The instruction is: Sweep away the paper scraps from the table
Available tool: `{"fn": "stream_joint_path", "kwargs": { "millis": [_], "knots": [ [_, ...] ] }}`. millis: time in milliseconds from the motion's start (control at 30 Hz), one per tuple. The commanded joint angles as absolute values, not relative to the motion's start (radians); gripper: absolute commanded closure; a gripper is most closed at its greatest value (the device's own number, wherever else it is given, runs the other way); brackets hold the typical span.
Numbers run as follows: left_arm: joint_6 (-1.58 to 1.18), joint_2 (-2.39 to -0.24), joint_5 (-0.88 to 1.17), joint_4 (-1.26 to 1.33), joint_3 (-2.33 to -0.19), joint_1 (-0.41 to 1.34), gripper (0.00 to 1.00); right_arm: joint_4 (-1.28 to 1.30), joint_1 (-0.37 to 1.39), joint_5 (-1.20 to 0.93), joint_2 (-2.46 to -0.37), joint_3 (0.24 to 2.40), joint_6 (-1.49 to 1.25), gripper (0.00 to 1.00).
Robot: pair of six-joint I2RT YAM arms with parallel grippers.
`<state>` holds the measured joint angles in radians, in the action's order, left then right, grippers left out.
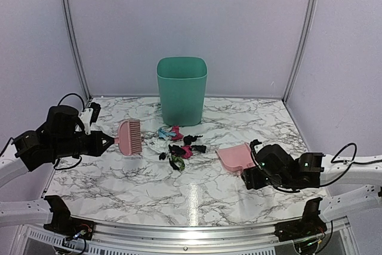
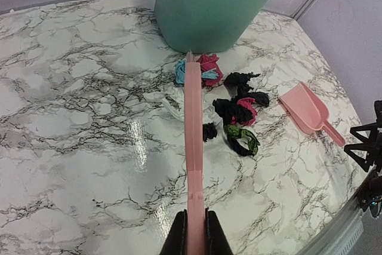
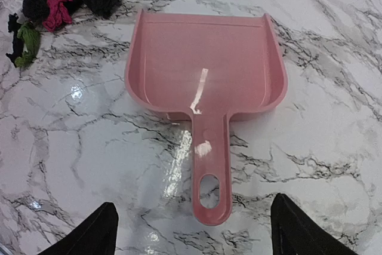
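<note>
Near the tabletop's (image 1: 197, 198) right edge, the right jaws stand wide and empty. The dustpan (image 3: 206, 64) lies just ahead, its handle pointing back between them. The left jaws are clamped on the brush (image 2: 193, 147). Farther in, mid-tabletop between both tools, lie the paper scraps (image 2: 239, 108), before the far bin (image 1: 182, 91).

On the table (image 1: 197, 201), a bin (image 1: 182, 91) is set at rear centre. The paper scraps (image 1: 181, 145) are clustered just before it. A brush (image 1: 129, 137) is placed left of them, a dustpan (image 1: 236, 157) laid right, its handle nearward.
</note>
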<state>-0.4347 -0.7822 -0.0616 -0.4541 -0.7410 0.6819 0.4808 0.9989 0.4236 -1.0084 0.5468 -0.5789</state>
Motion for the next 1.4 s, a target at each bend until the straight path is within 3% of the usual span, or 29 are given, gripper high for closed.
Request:
{"fn": "stream_joint_path", "kwargs": {
  "millis": [0,200,367,567,933,1033,1367],
  "knots": [
    [-0.402,-0.729,-0.072,-0.503,-0.77,0.684,1.0,0.395,1.015,0.519,-1.025,0.504,-0.643,0.21],
    [-0.4,-0.641,-0.133,-0.56,-0.774,0.686,1.0,0.251,1.015,0.51,-1.071,0.44,-0.62,0.27],
    [-0.405,-0.616,-0.161,-0.558,-0.767,0.685,1.0,0.115,1.015,0.497,-1.088,0.384,-0.585,0.44],
    [-0.404,-0.633,-0.159,-0.555,-0.767,0.686,1.0,0.093,1.015,0.492,-1.128,0.406,-0.548,0.56],
    [-0.406,-0.628,-0.162,-0.553,-0.766,0.687,1.0,0.041,1.015,0.369,-1.181,0.425,-0.581,0.59],
    [-0.405,-0.632,-0.162,-0.554,-0.765,0.687,1.0,0.059,1.015,0.424,-1.19,0.422,-0.628,0.54],
    [-0.405,-0.63,-0.17,-0.552,-0.764,0.687,1.0,-0.053,1.015,0.574,-1.19,0.361,-0.669,0.57]
  ]
}}
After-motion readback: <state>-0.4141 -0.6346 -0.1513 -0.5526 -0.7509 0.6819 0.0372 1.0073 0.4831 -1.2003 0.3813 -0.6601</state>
